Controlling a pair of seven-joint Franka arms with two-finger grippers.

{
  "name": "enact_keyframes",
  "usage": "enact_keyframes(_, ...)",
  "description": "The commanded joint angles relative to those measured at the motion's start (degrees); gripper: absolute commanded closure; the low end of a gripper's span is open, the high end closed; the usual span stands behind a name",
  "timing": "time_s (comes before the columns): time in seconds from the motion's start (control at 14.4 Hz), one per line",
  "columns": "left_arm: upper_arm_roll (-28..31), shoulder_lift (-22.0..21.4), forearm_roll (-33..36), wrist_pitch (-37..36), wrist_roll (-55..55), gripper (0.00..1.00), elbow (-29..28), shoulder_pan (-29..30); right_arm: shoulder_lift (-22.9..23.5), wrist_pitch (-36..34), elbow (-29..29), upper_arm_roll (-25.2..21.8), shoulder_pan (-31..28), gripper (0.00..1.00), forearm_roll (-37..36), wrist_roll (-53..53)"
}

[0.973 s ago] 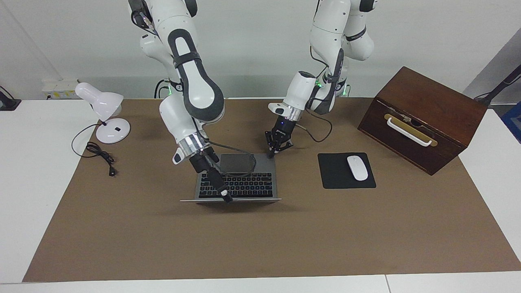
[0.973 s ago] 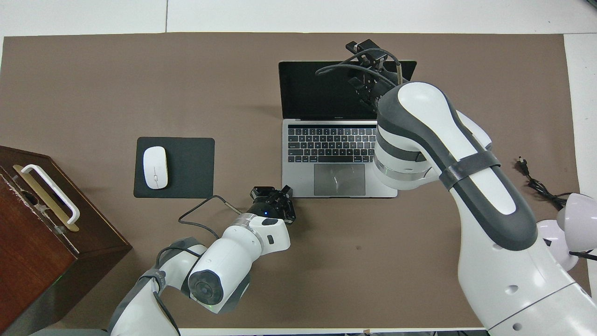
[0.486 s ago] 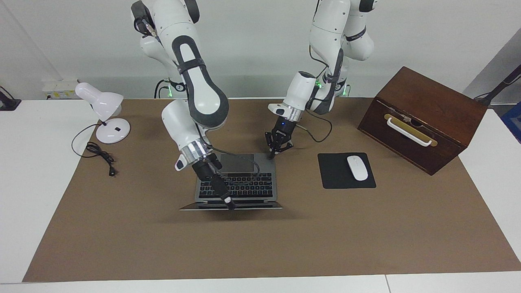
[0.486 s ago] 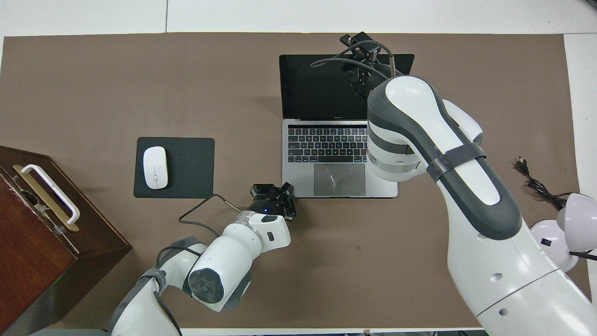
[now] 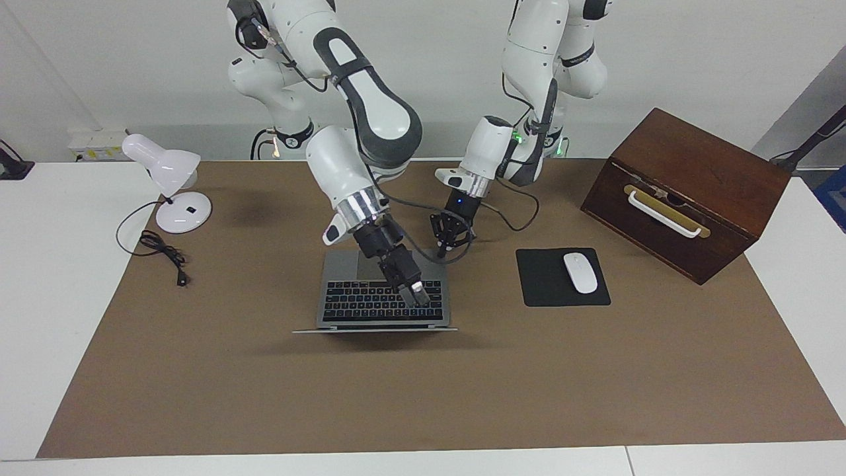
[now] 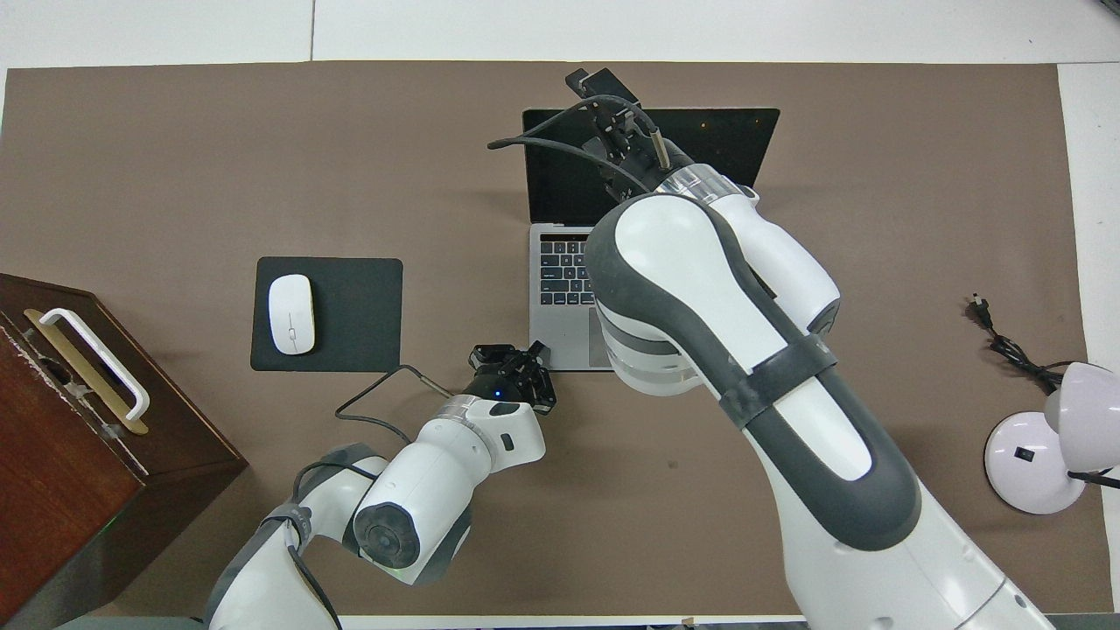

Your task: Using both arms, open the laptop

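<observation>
The laptop [image 5: 383,294] stands open mid-desk [image 5: 595,383], its base pinned at the robot-side corner by the left gripper [image 5: 441,252], fingertips together, so it cannot slide, while the right gripper [image 5: 418,297], grip unreadable, hangs over the keyboard

A robotics lab staged as an office desk: two white arms [image 5: 357,125] rise at frame top over a brown mat [image 5: 423,396] on white tables [image 5: 39,297], bare grey wall behind.
</observation>
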Motion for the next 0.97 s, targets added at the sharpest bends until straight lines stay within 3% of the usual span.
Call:
enact_keyframes(0.0, 0.75, -0.03, -1.76, 0.63, -1.77, 1.0, 0.98, -1.43, -0.05, -0.65, 1.45, -0.02, -0.97, 0.0, -6.27, 1.42)
enact_keyframes(0.14, 0.75, -1.52, -1.94, 0.45, -2.48, 1.0, 0.89, -1.17, 1.53, -4.32, 4.53, -0.02, -3.68, 0.0, -16.18, 1.51)
enact_keyframes(0.42, 1.1, -5.38, -2.38, -5.25, -3.36, 1.0, 0.89, -0.55, 3.47, -24.0, 9.8, -0.02, -14.14, 0.0, -41.23, 1.68)
enact_keyframes(0.9, 1.46, -14.96, -2.47, -20.89, -3.18, 1.0, 1.15, 3.05, 3.12, -47.81, 17.36, -0.64, -23.2, 0.0, -60.32, -0.43)
